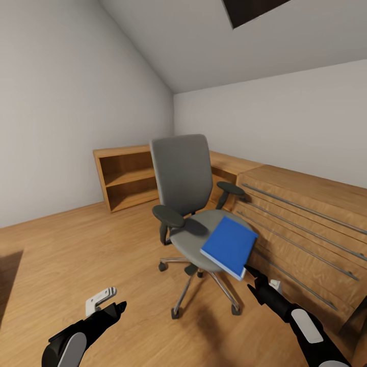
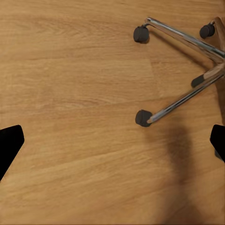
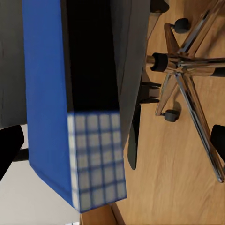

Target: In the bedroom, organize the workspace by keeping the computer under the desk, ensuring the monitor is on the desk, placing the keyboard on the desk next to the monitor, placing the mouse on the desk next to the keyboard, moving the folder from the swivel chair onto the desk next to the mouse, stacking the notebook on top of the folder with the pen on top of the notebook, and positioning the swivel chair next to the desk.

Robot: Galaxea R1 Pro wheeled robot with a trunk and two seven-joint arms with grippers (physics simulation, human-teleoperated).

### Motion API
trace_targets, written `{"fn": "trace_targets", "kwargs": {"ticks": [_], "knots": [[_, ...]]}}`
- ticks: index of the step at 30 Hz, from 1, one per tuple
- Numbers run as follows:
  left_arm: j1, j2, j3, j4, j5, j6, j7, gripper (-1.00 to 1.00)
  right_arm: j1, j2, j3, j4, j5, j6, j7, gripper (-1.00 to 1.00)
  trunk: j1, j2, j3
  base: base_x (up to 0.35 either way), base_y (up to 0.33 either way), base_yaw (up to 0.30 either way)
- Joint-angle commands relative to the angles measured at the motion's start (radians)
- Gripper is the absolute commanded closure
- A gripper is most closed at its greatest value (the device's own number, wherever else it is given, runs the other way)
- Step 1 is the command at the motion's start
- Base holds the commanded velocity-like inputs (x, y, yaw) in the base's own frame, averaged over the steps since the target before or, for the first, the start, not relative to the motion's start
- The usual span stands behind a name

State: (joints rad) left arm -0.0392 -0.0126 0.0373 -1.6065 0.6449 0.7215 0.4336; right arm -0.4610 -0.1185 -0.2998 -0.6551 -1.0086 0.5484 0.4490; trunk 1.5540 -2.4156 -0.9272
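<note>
One swivel chair (image 1: pixel 186 204), one folder (image 1: pixel 229 245), two grippers. Blue folder lying on the grey seat toward its front edge, one corner overhanging on the dresser side; seen end-on from the right wrist view (image 3: pixel 70 108), with black spine and white page edges. Five chrome legs on casters under the chair (two of them plain in the left wrist view (image 2: pixel 183 61)).

Oak plank floor (image 1: pixel 76 255) throughout, pale grey sloped walls above. Open oak corner shelves (image 1: pixel 127 178) behind the chair, light oak dresser (image 1: pixel 306 224) with long metal bar handles just beside it.

Left gripper (image 1: pixel 114 306) low over bare floor, well apart from the chair, fingers spread wide with nothing between them. Right gripper (image 1: pixel 253 275) stretched forward just below the folder's overhanging corner, fingers apart, gripping nothing.
</note>
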Motion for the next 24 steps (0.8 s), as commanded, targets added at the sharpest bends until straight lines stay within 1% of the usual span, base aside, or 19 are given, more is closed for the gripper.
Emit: {"fn": "trace_targets", "kwargs": {"ticks": [1, 5, 9, 13, 18, 24], "knots": [[-0.001, 0.0, 0.001, -0.001, 0.011, 0.003, 0.008, -1.0, -0.001, 0.0, -0.003, 0.0, -0.004, 0.008, 0.001, -1.0, 0.0, 0.0, -0.001, 0.072, 0.048, 0.0], [0.0, 0.002, 0.001, -0.001, 0.011, 0.003, 0.008, -1.0, -0.001, 0.0, -0.003, 0.0, -0.004, 0.008, 0.0, -1.0, 0.0, 0.0, -0.001, 0.039, 0.031, 0.0], [-0.001, 0.002, 0.001, -0.001, 0.011, 0.003, 0.008, -1.0, -0.001, 0.0, -0.002, 0.0, -0.004, 0.008, 0.0, -1.0, 0.0, 0.0, -0.001, 0.159, 0.136, 0.0], [0.0, 0.002, 0.001, 0.01, 0.01, 0.002, 0.008, -1.0, -0.001, 0.0, -0.002, 0.0, -0.003, 0.008, 0.0, -1.0, 0.0, 0.0, -0.001, 0.029, 0.023, 0.0], [0.0, 0.002, 0.001, 0.011, 0.009, 0.001, 0.008, -1.0, -0.001, 0.0, -0.002, 0.0, -0.002, 0.008, 0.0, -1.0, 0.0, 0.0, -0.001, 0.134, 0.106, 0.0], [0.0, 0.002, 0.002, 0.011, 0.012, 0.002, 0.008, -1.0, -0.001, 0.0, -0.002, 0.0, -0.002, 0.008, 0.0, -1.0, 0.0, 0.0, -0.001, 0.033, 0.024, 0.0]]}}
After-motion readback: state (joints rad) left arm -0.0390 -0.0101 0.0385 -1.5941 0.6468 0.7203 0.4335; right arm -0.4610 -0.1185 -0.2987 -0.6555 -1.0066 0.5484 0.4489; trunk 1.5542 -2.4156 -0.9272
